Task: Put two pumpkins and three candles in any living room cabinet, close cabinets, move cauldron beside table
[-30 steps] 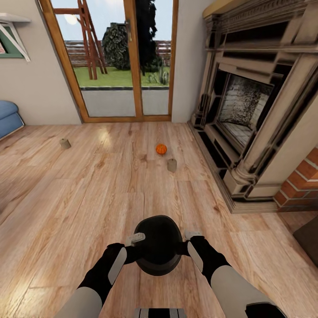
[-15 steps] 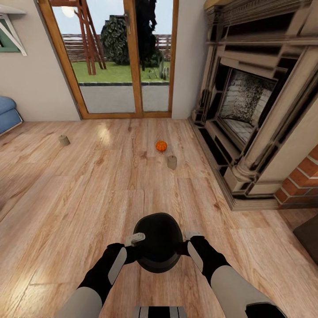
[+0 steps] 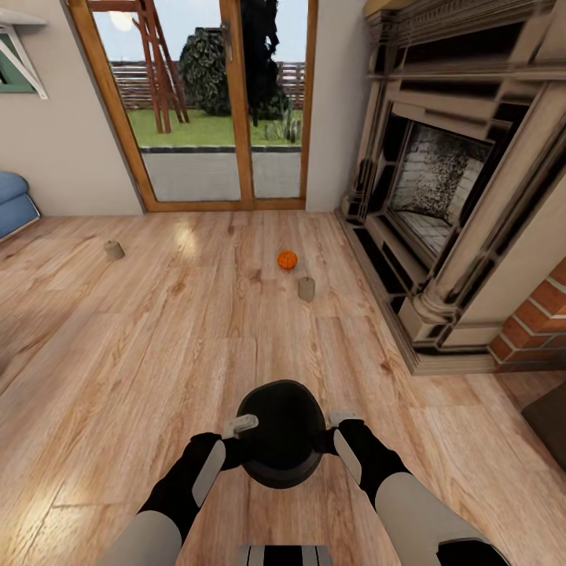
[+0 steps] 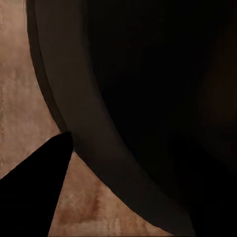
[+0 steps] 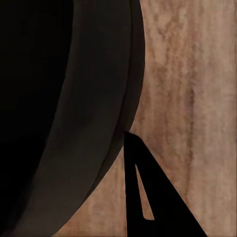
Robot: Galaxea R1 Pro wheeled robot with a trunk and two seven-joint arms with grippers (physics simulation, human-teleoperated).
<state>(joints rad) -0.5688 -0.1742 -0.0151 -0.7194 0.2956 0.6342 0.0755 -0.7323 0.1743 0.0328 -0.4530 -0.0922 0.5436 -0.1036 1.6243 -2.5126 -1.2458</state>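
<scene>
Head view: the black cauldron (image 3: pixel 281 434) sits at lower centre, held between the left gripper (image 3: pixel 240 428) and right gripper (image 3: pixel 339 420); whether either's jaws clamp it cannot be told. A pumpkin (image 3: pixel 288 259) lies mid-frame on the wooden floor (image 3: pixel 157 354), one candle (image 3: pixel 306 288) just below-right, another candle (image 3: pixel 114 250) far left. No writing is readable.

Wrist views: the cauldron's dark wall (image 4: pixel 148 98) (image 5: pixel 64 113) over floorboards.

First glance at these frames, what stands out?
The black cauldron held between the left gripper and right gripper, low centre. Ahead on the wood floor lie an orange pumpkin, a candle beside it, another candle far left.
</scene>
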